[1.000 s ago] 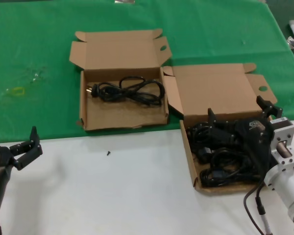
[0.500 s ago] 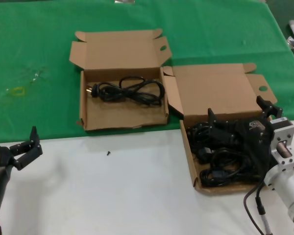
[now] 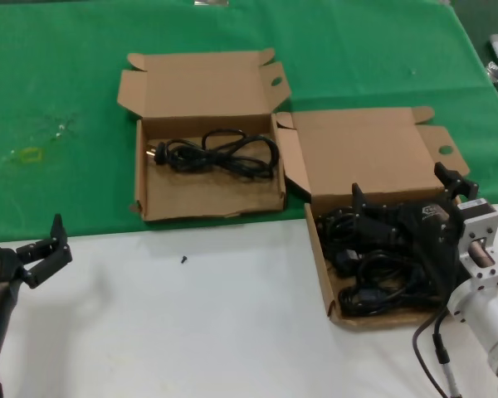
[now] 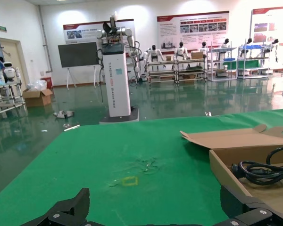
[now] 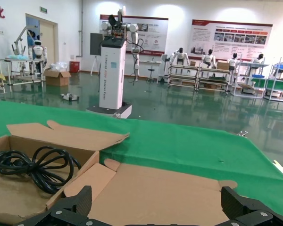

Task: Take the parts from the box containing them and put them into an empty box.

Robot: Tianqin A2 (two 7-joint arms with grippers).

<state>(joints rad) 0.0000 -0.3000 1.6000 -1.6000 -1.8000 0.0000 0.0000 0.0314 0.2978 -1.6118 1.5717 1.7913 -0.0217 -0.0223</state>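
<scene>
The left gripper is hanging low over the white table at the near left, its fingers spread wide and gripping nothing. The right gripper is sitting over the near right box, its fingers spread wide above the heap of black power cords filling that box; no cord is caught between them. This full box is lying across the edge where the white table is meeting the green cloth, its plain lid panel lying open behind it. Farther back and to the left, the second cardboard box is resting on the green cloth with its lid folded back, and one coiled power cord is lying toward the rear of its floor.
</scene>
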